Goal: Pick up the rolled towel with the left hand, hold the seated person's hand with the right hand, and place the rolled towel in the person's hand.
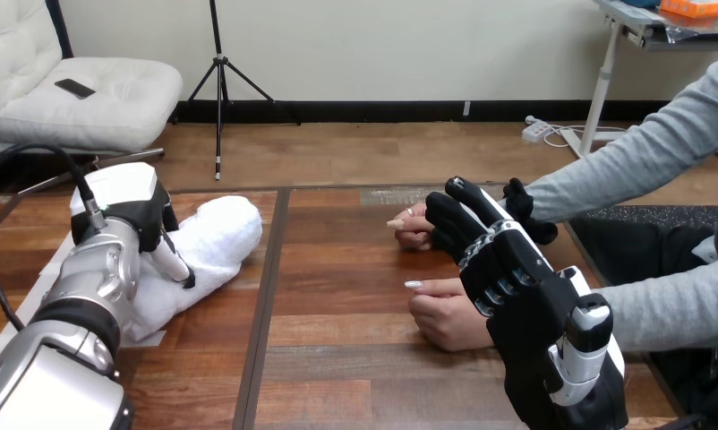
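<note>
The rolled towel (214,240), white and fluffy, lies on the wooden table (337,358) at the left. My left hand (127,210) sits over its left end, thumb pressed into the towel's near side, so the hand is shut on it. At the right my black right hand (503,269) reaches over the person's two hands. Its fingers (445,228) stretch out above the person's farther hand (411,229), and its thumb lies by that wrist. The person's nearer hand (445,315) rests loosely closed on the table beside my palm.
A dark seam (268,305) runs front to back between the towel and the person's hands. A strip of white tape (154,333) shows by the towel's near end. The person's grey sleeves (624,170) come in from the right edge.
</note>
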Robot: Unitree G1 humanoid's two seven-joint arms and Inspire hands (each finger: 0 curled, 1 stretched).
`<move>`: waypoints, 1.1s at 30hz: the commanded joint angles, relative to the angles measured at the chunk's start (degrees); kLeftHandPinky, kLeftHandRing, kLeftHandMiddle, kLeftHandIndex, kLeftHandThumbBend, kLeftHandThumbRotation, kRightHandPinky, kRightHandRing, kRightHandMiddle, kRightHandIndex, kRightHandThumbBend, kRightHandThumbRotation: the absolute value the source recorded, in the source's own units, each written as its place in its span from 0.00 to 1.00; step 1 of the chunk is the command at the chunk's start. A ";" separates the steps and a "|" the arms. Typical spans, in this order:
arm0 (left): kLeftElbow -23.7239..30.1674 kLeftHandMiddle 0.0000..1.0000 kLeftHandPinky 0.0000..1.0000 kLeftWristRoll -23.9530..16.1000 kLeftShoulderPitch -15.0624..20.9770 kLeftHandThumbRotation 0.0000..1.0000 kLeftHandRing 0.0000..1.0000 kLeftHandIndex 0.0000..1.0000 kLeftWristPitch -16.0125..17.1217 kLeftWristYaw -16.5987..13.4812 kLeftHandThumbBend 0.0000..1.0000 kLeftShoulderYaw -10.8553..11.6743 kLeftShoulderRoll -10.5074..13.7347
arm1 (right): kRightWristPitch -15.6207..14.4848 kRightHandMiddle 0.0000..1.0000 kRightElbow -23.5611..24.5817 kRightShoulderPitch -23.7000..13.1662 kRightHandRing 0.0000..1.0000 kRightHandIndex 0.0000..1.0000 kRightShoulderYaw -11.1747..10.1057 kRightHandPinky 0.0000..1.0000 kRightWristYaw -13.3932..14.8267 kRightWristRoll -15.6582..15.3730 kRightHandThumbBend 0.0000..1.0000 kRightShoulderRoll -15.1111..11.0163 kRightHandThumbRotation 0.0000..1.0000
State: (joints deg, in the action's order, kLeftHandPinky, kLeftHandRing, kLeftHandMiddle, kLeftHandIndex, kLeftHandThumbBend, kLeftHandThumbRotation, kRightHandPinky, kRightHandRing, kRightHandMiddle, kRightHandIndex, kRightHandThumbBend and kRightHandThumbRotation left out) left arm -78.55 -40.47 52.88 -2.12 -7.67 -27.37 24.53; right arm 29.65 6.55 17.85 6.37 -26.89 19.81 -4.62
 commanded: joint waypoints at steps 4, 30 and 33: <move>0.18 0.61 0.39 -3.28 5.05 0.16 0.52 0.61 -3.11 2.62 0.78 -3.40 -0.55 | 1.14 0.91 2.38 -2.47 0.95 0.92 -0.66 1.00 0.25 0.72 1.00 0.72 1.00; -0.16 0.70 0.36 -7.72 7.55 0.64 0.56 0.81 -8.37 7.53 0.96 -8.35 -2.41 | 1.58 0.91 2.07 -2.88 0.95 0.92 -0.59 1.00 0.00 0.85 1.00 0.94 1.00; -0.15 0.70 0.36 -7.73 7.67 0.66 0.56 0.81 -8.72 7.73 0.97 -8.40 -2.63 | 1.26 0.91 2.12 -2.89 0.95 0.92 -0.54 1.00 -0.24 1.33 1.00 0.90 1.00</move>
State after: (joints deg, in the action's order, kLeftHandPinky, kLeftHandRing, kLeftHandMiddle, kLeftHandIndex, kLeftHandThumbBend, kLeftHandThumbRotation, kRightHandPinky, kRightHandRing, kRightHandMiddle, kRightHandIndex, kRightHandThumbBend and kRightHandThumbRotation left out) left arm -78.65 -47.62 55.40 -10.29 -0.26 -35.13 22.61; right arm 29.65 6.55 17.83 6.37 -26.96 20.01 -4.48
